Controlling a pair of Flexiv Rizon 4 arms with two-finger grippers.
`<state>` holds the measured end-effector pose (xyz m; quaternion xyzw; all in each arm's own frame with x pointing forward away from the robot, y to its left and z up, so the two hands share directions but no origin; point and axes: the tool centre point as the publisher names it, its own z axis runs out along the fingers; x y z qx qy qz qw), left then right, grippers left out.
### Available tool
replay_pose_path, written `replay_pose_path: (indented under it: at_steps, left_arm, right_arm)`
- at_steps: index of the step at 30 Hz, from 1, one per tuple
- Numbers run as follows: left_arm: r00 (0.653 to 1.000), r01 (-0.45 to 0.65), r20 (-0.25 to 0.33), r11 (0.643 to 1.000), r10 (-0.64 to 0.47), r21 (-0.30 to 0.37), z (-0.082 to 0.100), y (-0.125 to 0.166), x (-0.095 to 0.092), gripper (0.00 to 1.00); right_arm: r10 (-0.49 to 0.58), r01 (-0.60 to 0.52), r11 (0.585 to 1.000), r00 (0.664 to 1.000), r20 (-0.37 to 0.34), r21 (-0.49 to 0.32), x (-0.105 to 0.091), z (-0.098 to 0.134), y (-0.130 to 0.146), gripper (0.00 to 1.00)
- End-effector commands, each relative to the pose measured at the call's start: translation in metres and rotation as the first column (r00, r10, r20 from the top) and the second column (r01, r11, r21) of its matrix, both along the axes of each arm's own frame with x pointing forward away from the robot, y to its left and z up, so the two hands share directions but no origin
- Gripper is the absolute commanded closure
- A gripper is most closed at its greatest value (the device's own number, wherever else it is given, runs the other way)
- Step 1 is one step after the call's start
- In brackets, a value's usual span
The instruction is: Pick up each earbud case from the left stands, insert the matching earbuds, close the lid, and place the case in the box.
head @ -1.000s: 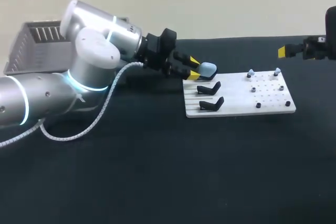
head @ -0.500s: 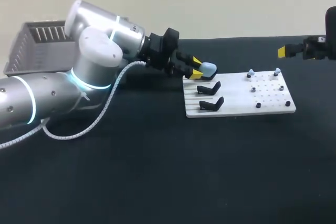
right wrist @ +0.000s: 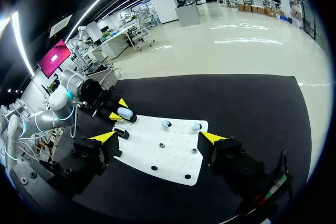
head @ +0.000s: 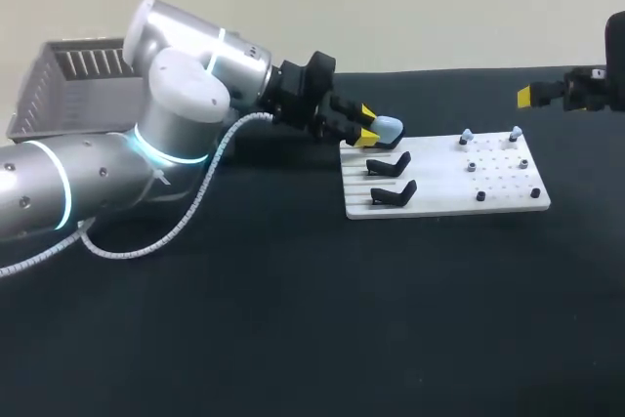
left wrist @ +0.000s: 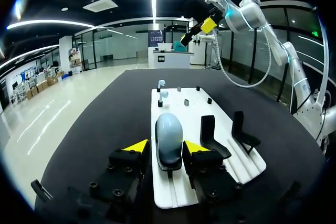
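Head view showed my left arm coming in from the left, with the left gripper (head: 367, 123) at the far left corner of the white board (head: 444, 204). The light blue earbud case (head: 389, 128) stood there on the farthest stand, its lid closed, and it lay between the two yellow tips. In the left wrist view the fingers (left wrist: 135, 147) stood one on each side of the case and closed on it, so the gripper was holding it. Two empty black stands (head: 389, 163) were nearer on the same board. On the right part of the board two pale earbuds (head: 466, 135) sat on the far pegs. The grey box (head: 68, 90) was at the far left of the table, behind the left arm. The right gripper (right wrist: 157, 137) hung at the far right, well apart from the board, with its fingers spread wide and nothing between them.
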<state>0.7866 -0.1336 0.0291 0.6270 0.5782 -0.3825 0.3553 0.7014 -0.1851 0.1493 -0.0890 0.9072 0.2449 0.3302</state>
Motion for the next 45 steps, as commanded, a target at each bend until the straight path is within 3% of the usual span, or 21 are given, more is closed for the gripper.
replay_pose_path:
  at_steps: [1, 12, 18, 20, 22, 29, 36, 45]
  left_arm:
    - [1.0, 0.009, -0.001, 1.0, -0.009, -0.002, -0.001, -0.002, 0.003, 0.55]
    - [1.0, 0.022, -0.005, 1.0, -0.022, 0.0, -0.003, -0.007, 0.001, 0.56]
    - [1.0, 0.024, 0.002, 1.0, -0.024, 0.011, -0.002, -0.008, 0.001, 0.64]
    - [1.0, 0.025, 0.007, 1.0, -0.025, 0.013, 0.0, -0.009, 0.001, 0.7]
    - [1.0, 0.026, 0.011, 1.0, -0.026, 0.013, 0.001, -0.01, 0.0, 0.97]
    - [0.999, 0.026, 0.02, 1.0, -0.026, -0.003, 0.007, -0.005, -0.008, 1.0]
    - [0.999, -0.005, 0.035, 0.992, 0.009, -0.124, 0.035, 0.01, -0.024, 1.0]
    - [0.999, -0.019, 0.036, 0.95, 0.032, -0.313, 0.073, 0.018, -0.057, 1.0]
  right_arm:
    - [0.0, 0.0, 1.0, 1.0, 0.001, -0.001, -0.001, 0.0, 0.0, 0.0]
    - [0.0, 0.0, 1.0, 1.0, 0.001, -0.001, -0.001, 0.0, 0.0, 0.0]
    - [0.0, 0.0, 1.0, 1.0, 0.001, -0.001, -0.001, 0.0, 0.0, 0.0]
    - [0.0, 0.0, 1.0, 1.0, 0.001, -0.001, -0.001, 0.0, 0.0, 0.0]
    - [0.0, 0.0, 1.0, 1.0, 0.001, -0.001, -0.001, 0.0, 0.0, 0.0]
    - [0.0, 0.0, 1.0, 1.0, 0.001, -0.001, -0.001, 0.0, 0.0, 0.0]
    - [0.0, 0.0, 1.0, 1.0, 0.001, -0.001, -0.001, 0.0, 0.0, 0.0]
    - [0.0, 0.0, 1.0, 1.0, 0.001, -0.001, -0.001, 0.0, 0.0, 0.0]
